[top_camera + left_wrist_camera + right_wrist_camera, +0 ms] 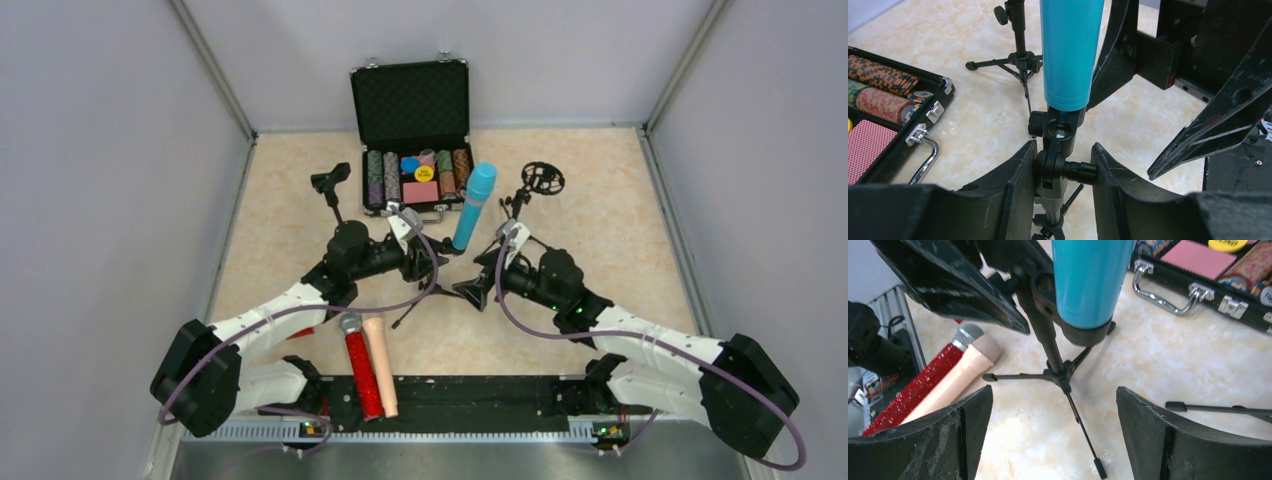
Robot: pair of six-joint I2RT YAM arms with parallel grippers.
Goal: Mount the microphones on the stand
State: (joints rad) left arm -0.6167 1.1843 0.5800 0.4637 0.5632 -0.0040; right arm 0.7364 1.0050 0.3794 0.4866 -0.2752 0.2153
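The light blue microphone (pixel 473 205) stands tilted in the clip of the middle tripod stand (pixel 432 292). My left gripper (pixel 432 262) is shut on the stand's swivel joint (pixel 1058 167) just below the clip, one finger on the joint and the other on its knob; the blue microphone (pixel 1070 50) rises above it. My right gripper (pixel 478 290) is open and empty beside the stand, its jaws wide over the tripod legs (pixel 1060 374). The glittery red microphone (pixel 361 372) and the peach-beige one (pixel 380 365) lie side by side near the front edge.
An open black case of poker chips (pixel 412 130) sits at the back. An empty stand with a clip (pixel 331 185) stands to its left, and a stand with a round mount (pixel 540 180) to its right. A small red piece (pixel 303 332) shows under my left arm.
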